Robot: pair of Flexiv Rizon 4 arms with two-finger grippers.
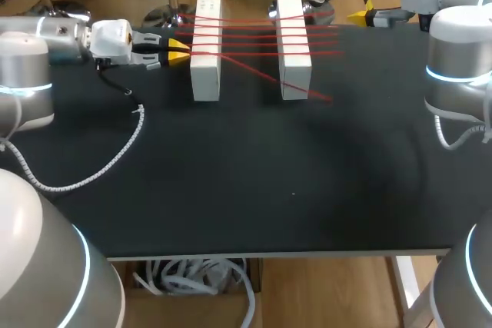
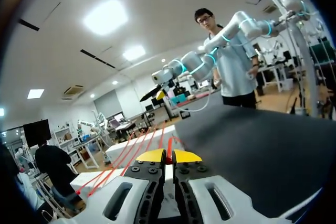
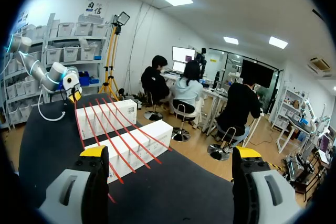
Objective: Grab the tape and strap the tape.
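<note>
Your left pincer (image 1: 178, 49) is pinched on the thin red tape (image 1: 254, 36) strung across two white rectangular boxes (image 1: 206, 67) on the black counter (image 1: 231, 182), while your right pincer (image 3: 170, 153) gapes wide.

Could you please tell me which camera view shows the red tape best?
The head view: the red tape shows whole, several strands across both white boxes plus one slanting strand. The left wrist view shows it pinched in the left tool; the right wrist view shows the strands obliquely.
</note>
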